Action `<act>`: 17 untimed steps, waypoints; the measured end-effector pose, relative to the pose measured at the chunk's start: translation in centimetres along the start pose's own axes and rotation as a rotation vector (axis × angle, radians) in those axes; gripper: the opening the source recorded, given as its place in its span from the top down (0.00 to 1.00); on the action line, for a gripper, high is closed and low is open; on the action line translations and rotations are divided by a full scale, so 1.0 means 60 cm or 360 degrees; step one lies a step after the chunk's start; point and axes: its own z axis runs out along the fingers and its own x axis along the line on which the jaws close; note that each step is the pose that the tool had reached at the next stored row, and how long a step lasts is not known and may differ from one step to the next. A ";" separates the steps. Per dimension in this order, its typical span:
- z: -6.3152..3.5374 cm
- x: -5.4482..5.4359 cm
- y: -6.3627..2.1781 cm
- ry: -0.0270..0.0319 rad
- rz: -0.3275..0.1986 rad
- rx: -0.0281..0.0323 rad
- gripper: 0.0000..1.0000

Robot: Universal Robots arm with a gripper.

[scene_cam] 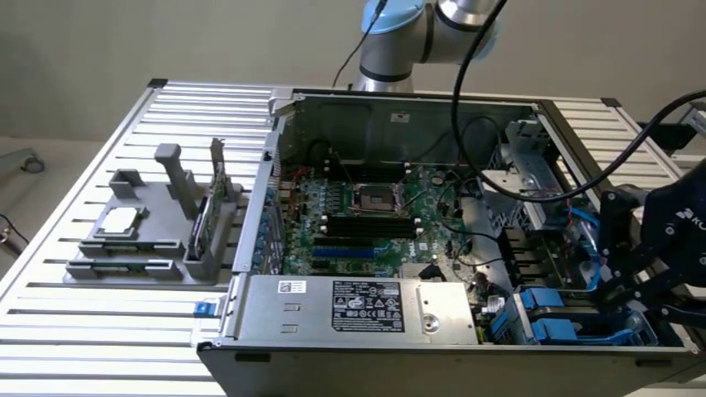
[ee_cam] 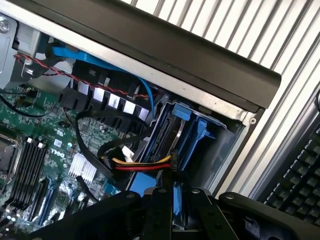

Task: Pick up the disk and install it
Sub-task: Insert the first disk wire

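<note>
Starting at the exterior view's left: a slatted aluminium tabletop [scene_cam: 66, 331] carrying a grey moulded plastic fixture tray [scene_cam: 132, 248], well apart from the work and probably no hazard.

Next, the open dark-grey steel computer case [scene_cam: 441, 372] with a green printed motherboard [scene_cam: 364, 207] on its floor. Exposed to a knock only through a drop or an inward swing of the load.

Closer to the trouble, from the wrist view: a yellow, red and black wire bundle [ee_cam: 140, 164] ending in a small black plug [ee_cam: 173, 161] just beside the grasped piece, plus broad black flat cables [ee_cam: 95, 145] looping nearby. Judged the main risk: snagging or pinching those wires against the grey metal drive bay [ee_cam: 220, 150], brought on by any push down or sideways with wiring this close.

Second risk, likewise a judgement: jamming crooked against the neighbouring bright blue plastic carrier [ee_cam: 202, 132], brought on by a slight tilt in so tight a slot. Third: slipping out of a grip taken on a thin plastic edge.

Finally, at the exterior view's right, low in the case corner: the flat silver-grey metal disk [ee_cam: 175, 200] in its own bright blue plastic frame, standing on edge in the drive bay. Directly over it, the black linkage end effector [ee_cam: 177, 194], clenched by the look of it on the frame's upper blue edge from both faces, touching. Depth of seating in the bay: not possible to tell.
</note>
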 end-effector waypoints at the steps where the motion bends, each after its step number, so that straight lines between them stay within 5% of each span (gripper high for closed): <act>1: 0.000 0.000 -0.001 0.00023 0.0003 0.00046 0.84; 12: 0.000 0.019 -0.008 0.00075 0.0051 -0.00005 0.84; 17: 0.001 0.046 0.003 -0.00021 0.0051 -0.00218 0.84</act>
